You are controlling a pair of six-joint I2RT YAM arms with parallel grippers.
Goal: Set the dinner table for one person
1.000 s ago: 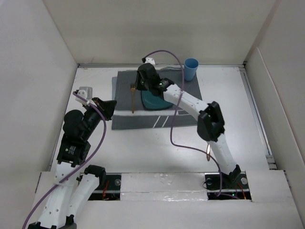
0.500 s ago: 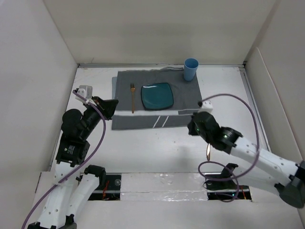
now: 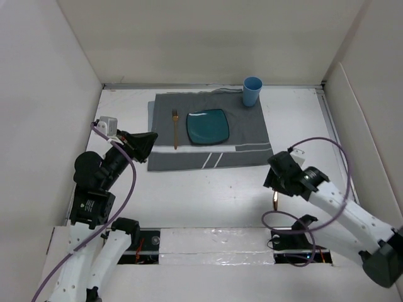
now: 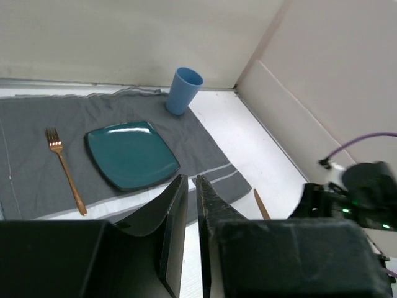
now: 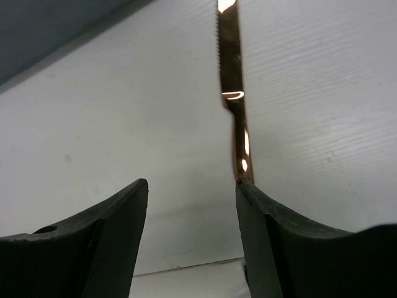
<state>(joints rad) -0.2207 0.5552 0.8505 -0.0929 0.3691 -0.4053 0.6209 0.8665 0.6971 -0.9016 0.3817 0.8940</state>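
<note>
Plain white walls (image 3: 208, 38) all around

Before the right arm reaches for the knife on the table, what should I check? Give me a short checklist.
1. Right fingers apart: ok.
2. Knife centred between them: not ok, it lies beside one finger.
3. Knife lying flat on the dinner table, nothing on it: ok.
4. Bare placemat right of the plate: ok.
5. Fork left of the plate: ok.
6. Cup upright: ok.
</note>
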